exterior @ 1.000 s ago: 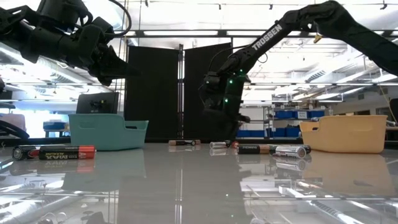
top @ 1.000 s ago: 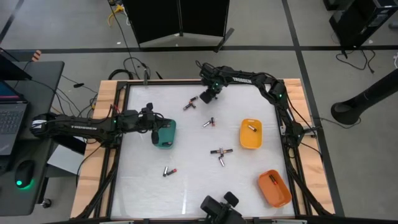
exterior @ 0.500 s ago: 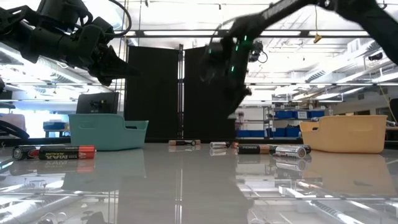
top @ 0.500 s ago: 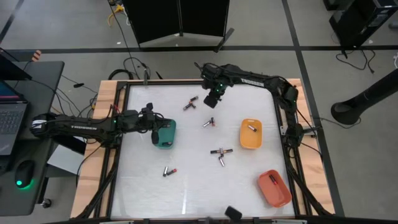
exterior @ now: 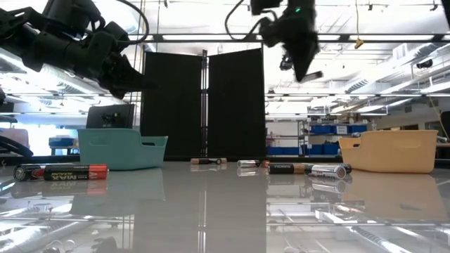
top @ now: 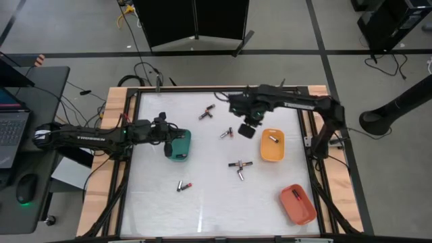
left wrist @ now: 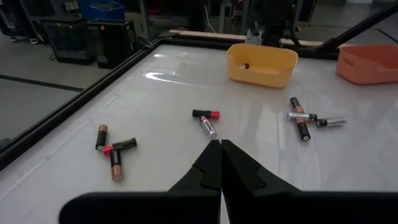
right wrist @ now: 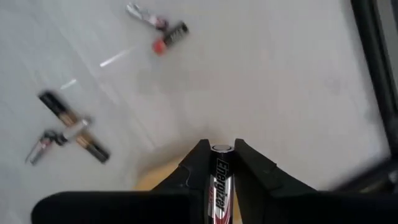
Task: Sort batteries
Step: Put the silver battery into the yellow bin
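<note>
Your left gripper [top: 169,143] sits pinched shut and empty over the teal tray [top: 179,146]. Loose batteries [top: 239,166] lie scattered on the white table [top: 209,196]. Your right gripper [top: 247,128] hangs just left of the yellow tray [top: 272,146], which holds one cell; its fingers clamp an Energizer battery [right wrist: 219,177], long axis running along the fingers. Another cell lies in the orange tray [top: 298,204].

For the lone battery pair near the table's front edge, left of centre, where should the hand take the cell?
Grip the battery pair one cell at a time, at mid-body, coming straight down with fingers across its length. The cells lie flat, nearly touching end to end, with bare table on both sides.
</note>
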You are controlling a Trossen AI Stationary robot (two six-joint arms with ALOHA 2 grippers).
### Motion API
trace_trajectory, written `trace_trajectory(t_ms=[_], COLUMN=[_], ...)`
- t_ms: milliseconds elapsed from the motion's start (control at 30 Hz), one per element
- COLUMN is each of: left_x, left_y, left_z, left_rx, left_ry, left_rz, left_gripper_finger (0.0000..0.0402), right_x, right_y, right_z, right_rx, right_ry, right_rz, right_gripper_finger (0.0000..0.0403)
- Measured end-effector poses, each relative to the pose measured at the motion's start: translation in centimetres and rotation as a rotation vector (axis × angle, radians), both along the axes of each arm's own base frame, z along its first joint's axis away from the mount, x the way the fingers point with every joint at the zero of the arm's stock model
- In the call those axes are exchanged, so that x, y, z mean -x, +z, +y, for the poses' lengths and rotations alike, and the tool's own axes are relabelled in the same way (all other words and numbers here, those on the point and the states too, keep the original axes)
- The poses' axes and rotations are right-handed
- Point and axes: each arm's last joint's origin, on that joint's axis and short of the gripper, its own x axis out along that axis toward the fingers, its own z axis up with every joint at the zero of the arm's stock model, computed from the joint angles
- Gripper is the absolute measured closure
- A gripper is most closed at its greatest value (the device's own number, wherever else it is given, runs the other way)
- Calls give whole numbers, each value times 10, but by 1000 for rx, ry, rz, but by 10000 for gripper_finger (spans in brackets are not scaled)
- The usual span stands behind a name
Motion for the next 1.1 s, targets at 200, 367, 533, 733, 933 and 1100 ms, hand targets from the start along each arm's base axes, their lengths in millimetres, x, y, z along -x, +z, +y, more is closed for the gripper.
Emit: trace_trajectory(t_ms=[200,367,533,733,933,1100], left_x=[0,0,0,0,0,0], left_y=[-1,-1,0,1,1,1], left_z=[0,0,0,0,0,0], left_rx=[-20,-24,-24,-28,-29,-29], left_ry=[-6,-7,-6,-7,-7,-7], left_rz=[15,15,11,-9,-7,-7], left_gripper_finger=[395,395,395,395,395,395], right_x=[34,62,85,97,105,110], right_y=[-21,-54,-89,-128,-158,-169], right_z=[20,29,33,34,33,31], right_rx=[-10,-13,-20,-29,-31,-31], right_ry=[-93,-176,-254,-292,-322,-341], right_rz=[54,12,-54,-119,-114,-128], right_gripper_finger=[345,345,345,345,345,345])
